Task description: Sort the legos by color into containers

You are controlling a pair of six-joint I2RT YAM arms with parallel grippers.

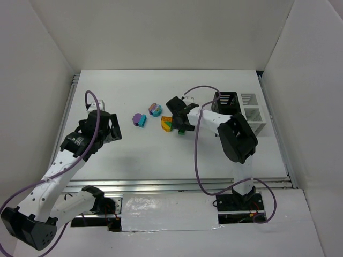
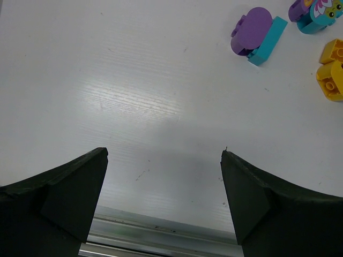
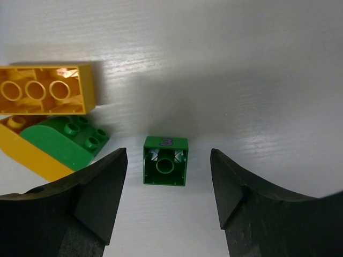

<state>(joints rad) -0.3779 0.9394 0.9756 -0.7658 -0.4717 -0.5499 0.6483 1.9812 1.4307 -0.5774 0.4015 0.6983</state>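
A small green brick (image 3: pixel 165 160) lies upside down, hollow underside towards the wrist camera, between the open fingers of my right gripper (image 3: pixel 169 151). The fingers do not touch it. In the top view this gripper (image 1: pixel 182 126) hangs over the green brick (image 1: pixel 181 131). Left of it lie a yellow brick (image 3: pixel 45 90) and a green curved brick (image 3: pixel 61 142) on a yellow piece. A purple-and-teal pair (image 1: pixel 140 119) and a pink-and-teal pair (image 1: pixel 155 110) lie further left. My left gripper (image 1: pixel 117 131) is open and empty, left of the bricks. The black bin (image 1: pixel 228 101) and white bins (image 1: pixel 254 119) stand at the right.
In the left wrist view the open gripper (image 2: pixel 164 152) is over bare table near a metal rail (image 2: pixel 161 235); the purple-and-teal pair (image 2: pixel 257 33) and yellow bricks (image 2: pixel 332 72) lie far ahead. White walls enclose the table. A purple cable (image 1: pixel 199 155) loops by the right arm.
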